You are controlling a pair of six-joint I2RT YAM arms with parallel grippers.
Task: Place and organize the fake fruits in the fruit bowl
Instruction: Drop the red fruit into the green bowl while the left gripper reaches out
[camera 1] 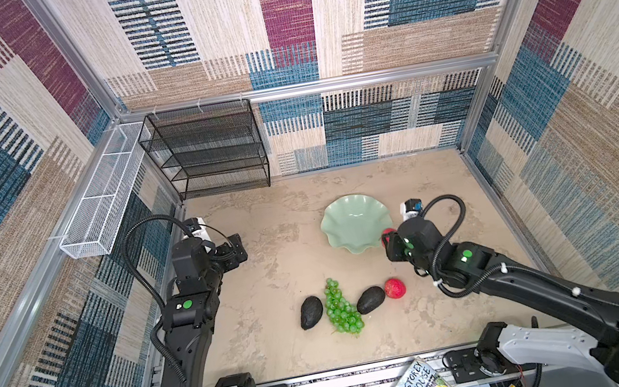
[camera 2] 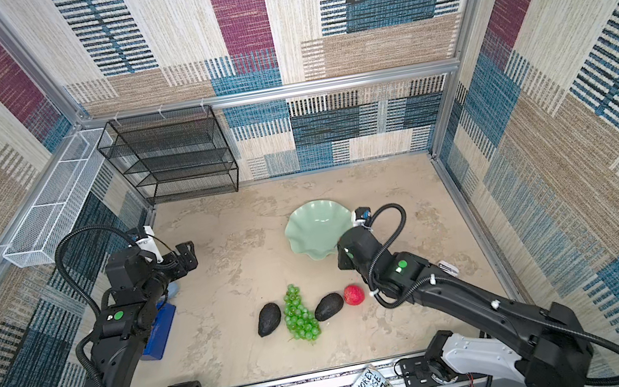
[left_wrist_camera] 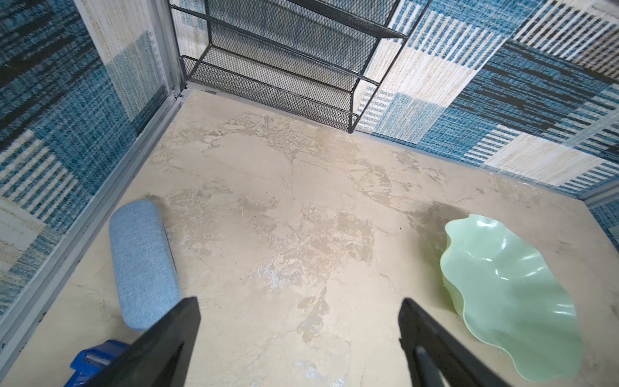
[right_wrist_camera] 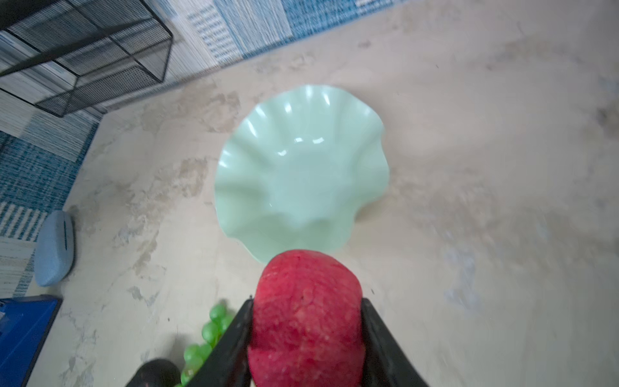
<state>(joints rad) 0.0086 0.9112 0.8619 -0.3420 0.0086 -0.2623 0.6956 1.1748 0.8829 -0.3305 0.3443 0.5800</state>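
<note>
Fruit (right_wrist_camera: pixel 306 321) — red, round — sits clamped in right hand (right_wrist_camera: pixel 307 303).

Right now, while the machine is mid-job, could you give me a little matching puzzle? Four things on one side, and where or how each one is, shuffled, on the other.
Things:
1. fruit bowl
2. grapes
3. red fruit nearest the bowl
4. left gripper

States:
A. open, holding nothing
B. clamped in the right gripper
C. empty, on the table
D. lying between the avocados

Pairs: 1-C, 2-D, 3-B, 4-A.
</note>
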